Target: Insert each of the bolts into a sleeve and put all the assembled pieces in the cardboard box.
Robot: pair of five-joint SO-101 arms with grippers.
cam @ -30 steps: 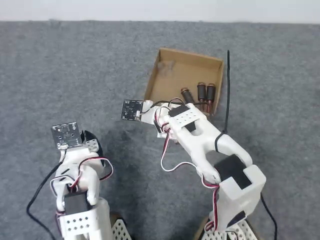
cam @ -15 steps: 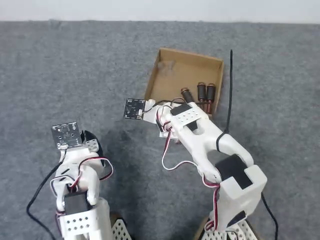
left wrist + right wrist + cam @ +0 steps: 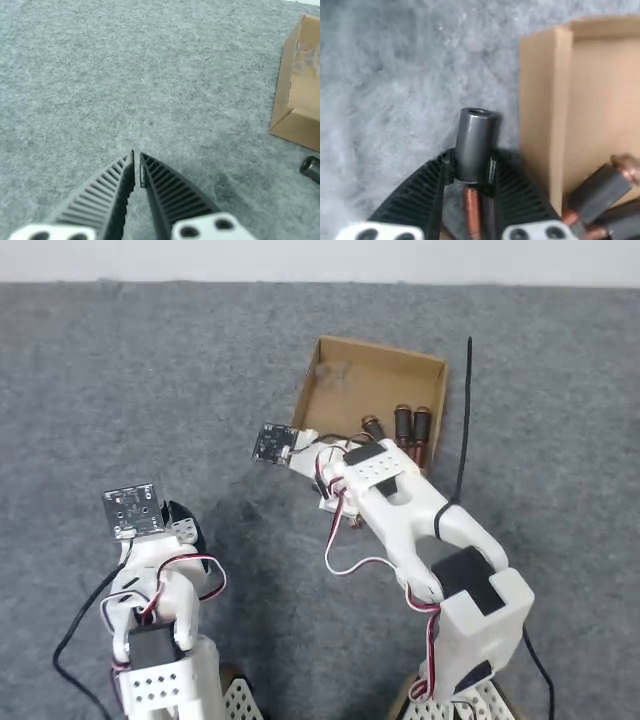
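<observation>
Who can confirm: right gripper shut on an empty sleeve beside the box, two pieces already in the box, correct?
Not quite. The box holds three pieces, not two; the high view shows them lying side by side. The rest stands: the right gripper is shut on an empty sleeve beside the box.

box wall: the near left wall of the cardboard box (image 3: 540, 100) stands just beside the right gripper (image 3: 471, 161), between its clamped sleeve (image 3: 476, 140) and the box floor.
box floor: far and left part bare; assembled pieces (image 3: 403, 425) crowd the near right corner.
box right side: black cable (image 3: 465, 410) runs just outside the wall.
grey carpet (image 3: 150, 370): open left of the box; left arm (image 3: 160, 580) well apart.
</observation>
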